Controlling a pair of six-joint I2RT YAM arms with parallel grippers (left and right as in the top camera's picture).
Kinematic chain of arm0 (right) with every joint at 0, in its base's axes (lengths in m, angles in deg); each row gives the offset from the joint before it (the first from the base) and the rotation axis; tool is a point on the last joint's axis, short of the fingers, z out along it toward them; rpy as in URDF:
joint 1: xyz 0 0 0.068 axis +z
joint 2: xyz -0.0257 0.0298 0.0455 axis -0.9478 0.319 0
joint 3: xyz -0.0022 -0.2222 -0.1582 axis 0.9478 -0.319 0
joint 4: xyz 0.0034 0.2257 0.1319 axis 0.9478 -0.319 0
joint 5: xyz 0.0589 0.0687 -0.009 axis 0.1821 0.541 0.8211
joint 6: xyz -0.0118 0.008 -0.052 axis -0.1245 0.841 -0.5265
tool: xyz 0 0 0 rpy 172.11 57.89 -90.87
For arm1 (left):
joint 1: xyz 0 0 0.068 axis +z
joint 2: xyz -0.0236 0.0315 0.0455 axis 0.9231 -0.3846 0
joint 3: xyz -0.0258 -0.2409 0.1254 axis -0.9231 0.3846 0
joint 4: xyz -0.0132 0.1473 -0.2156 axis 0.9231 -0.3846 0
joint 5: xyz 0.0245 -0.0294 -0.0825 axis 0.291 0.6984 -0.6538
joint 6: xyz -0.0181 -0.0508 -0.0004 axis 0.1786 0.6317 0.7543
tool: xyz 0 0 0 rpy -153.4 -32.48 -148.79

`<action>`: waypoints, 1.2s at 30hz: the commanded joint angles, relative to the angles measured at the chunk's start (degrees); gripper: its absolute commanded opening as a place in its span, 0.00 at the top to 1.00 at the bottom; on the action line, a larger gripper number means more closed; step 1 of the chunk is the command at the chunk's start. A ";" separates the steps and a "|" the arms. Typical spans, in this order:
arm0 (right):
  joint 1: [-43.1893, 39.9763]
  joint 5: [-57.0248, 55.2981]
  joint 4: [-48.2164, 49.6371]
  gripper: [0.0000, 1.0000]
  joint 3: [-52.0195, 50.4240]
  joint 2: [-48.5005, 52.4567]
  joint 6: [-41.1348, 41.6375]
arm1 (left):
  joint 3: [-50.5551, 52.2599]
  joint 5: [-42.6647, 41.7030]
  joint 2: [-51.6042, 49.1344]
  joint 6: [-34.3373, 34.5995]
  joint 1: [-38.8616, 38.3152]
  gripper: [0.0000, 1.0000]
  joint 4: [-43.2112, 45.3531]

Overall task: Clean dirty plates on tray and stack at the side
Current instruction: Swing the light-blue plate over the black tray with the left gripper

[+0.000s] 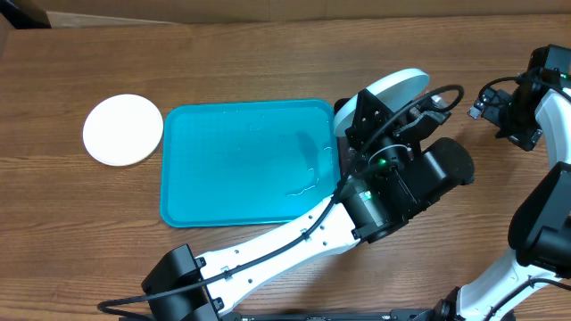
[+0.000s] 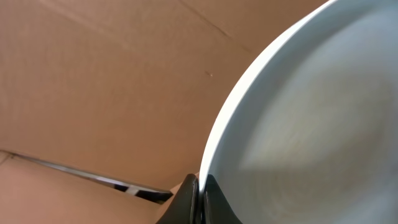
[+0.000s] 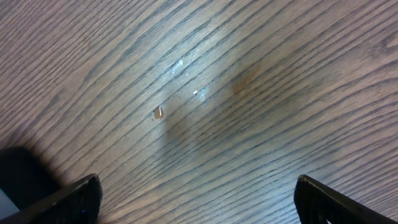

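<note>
My left gripper (image 1: pixel 379 111) is shut on the rim of a pale light blue plate (image 1: pixel 399 86) and holds it tilted up on edge, just right of the turquoise tray (image 1: pixel 241 160). In the left wrist view the fingers (image 2: pixel 199 194) pinch the plate's rim (image 2: pixel 311 118); the face in view shows no smears. A white plate (image 1: pixel 123 130) lies flat on the table left of the tray. The tray holds no plates, only thin wet streaks (image 1: pixel 303 183). My right gripper (image 1: pixel 501 109) is open and empty over bare wood (image 3: pixel 199 199). The yellow-green plate is out of view.
The left arm (image 1: pixel 294 236) runs from the bottom edge up along the tray's lower right corner. The right arm (image 1: pixel 544 223) stands at the far right. A small speck (image 3: pixel 158 112) lies on the wood under the right gripper. A cardboard wall (image 2: pixel 106 81) stands behind the table.
</note>
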State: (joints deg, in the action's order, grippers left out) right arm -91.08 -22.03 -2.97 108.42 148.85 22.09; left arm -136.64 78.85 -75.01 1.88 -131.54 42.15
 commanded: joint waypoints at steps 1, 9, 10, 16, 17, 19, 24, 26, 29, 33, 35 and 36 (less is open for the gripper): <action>0.00 0.31 0.15 0.00 0.61 -0.90 0.22 | -1.51 1.46 1.14 -4.11 -0.52 0.96 0.46; 0.00 0.31 0.15 0.00 0.61 -0.90 0.22 | -1.51 0.81 1.14 -0.26 -1.55 0.96 0.61; 0.00 0.31 0.15 0.00 0.61 -0.90 0.22 | -1.51 1.62 1.14 -0.79 -1.77 0.96 0.63; 0.00 0.31 0.15 0.00 0.61 -0.90 0.22 | -1.51 -4.24 1.11 2.01 -2.32 0.96 -2.91; 0.00 0.31 0.15 0.00 0.61 -0.90 0.22 | -1.51 -2.12 1.11 0.76 -2.29 0.96 -2.71; 0.00 0.31 0.15 0.00 0.61 -0.90 0.22 | -1.51 2.49 1.11 4.85 -1.86 0.96 -0.31; 0.00 0.31 0.15 0.00 0.61 -0.90 0.22 | -1.51 -0.46 1.11 6.62 -2.23 0.96 -2.86; 0.00 0.31 0.15 0.00 0.61 -0.90 0.22 | -1.51 -0.48 1.11 8.15 -2.23 0.96 -2.93; 0.00 0.31 0.15 0.00 0.61 -0.90 0.22 | -1.51 -0.52 1.11 9.68 -1.81 0.96 -2.91; 0.00 0.31 0.15 0.00 0.61 -0.90 0.22 | -1.51 -2.21 1.11 10.56 -1.68 0.96 -3.30; 0.00 0.31 0.15 0.00 0.61 -0.90 0.22 | -1.51 -2.08 1.11 10.51 -1.68 0.96 -3.30; 0.00 0.31 0.15 0.00 0.61 -0.90 0.22 | -1.51 -0.98 1.11 10.49 -1.68 0.96 -3.30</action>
State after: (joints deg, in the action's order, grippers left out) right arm -91.08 -22.01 -2.97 108.42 148.85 22.09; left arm -136.92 77.10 -74.99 10.15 -133.51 38.64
